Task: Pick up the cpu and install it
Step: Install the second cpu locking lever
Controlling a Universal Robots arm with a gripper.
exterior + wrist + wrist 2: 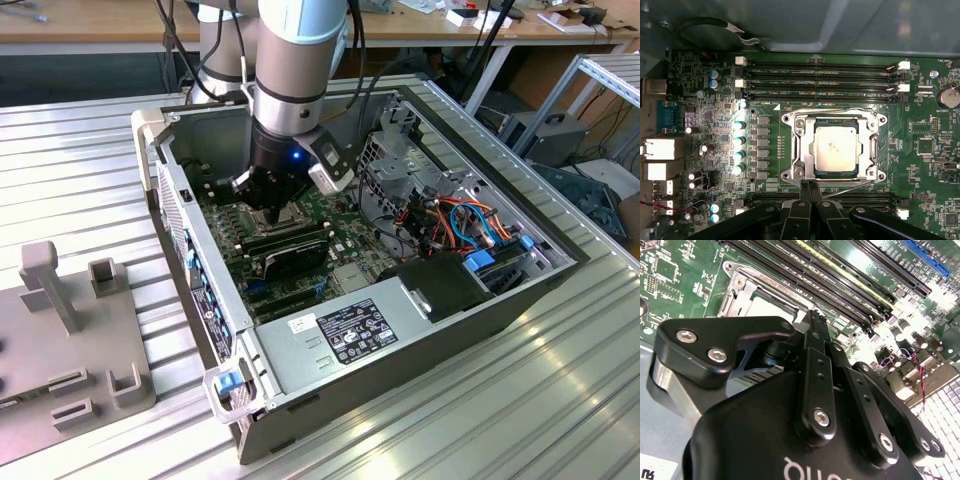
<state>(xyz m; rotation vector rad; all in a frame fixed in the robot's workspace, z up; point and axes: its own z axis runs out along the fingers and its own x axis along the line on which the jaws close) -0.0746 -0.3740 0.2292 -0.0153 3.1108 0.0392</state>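
The cpu (835, 146), a small square chip with a dull silver top, lies flat inside the shiny metal socket frame (790, 121) on the green motherboard. My gripper (808, 186) is shut with nothing between its black fingers. Its tips hover at the socket frame's edge, just off one side of the cpu. In the second wrist view the closed fingers (815, 327) point down at the socket frame (740, 287), and part of the cpu (771, 307) shows behind them. In the exterior view the gripper (272, 207) reaches down into the open computer case (420, 330).
Black memory slots (820, 80) run along one side of the socket. A long black expansion card (292, 250) lies close to the gripper. The power supply (350, 335), coloured cables (455, 220) and the case walls hem the arm in. A grey fixture (70, 340) stands at the exterior view's left.
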